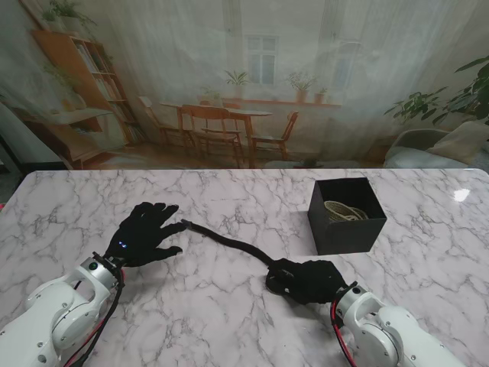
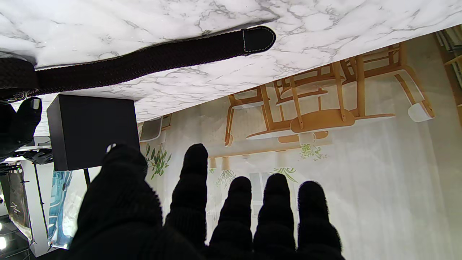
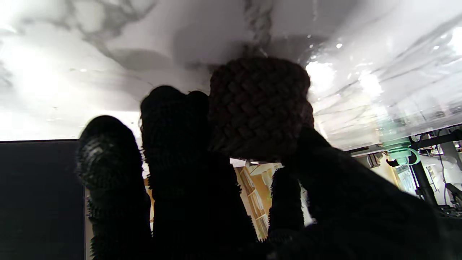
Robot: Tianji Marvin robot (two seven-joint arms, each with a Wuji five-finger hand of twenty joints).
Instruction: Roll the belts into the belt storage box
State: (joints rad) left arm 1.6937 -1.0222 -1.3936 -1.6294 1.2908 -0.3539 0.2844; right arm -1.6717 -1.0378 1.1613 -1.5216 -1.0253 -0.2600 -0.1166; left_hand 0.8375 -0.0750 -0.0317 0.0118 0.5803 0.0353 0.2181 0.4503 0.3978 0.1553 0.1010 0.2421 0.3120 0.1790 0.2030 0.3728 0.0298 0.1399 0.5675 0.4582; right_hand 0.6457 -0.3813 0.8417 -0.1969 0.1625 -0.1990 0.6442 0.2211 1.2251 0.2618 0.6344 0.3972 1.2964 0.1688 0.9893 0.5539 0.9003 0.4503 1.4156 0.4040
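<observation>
A dark braided belt (image 1: 229, 243) lies across the marble table, its free tip (image 2: 258, 38) near my left hand (image 1: 143, 234). That hand is open, fingers spread flat just beside the tip, not holding it. The belt's other end is wound into a small roll (image 3: 258, 108) inside my right hand (image 1: 306, 280), whose black-gloved fingers are shut around it. The black belt storage box (image 1: 348, 216) stands farther from me than the right hand, and a pale coiled belt (image 1: 344, 210) lies inside it.
The white marble table (image 1: 229, 321) stretches wide around both hands. Its far edge meets a printed backdrop of a room. The box's dark side (image 2: 94, 130) shows in the left wrist view.
</observation>
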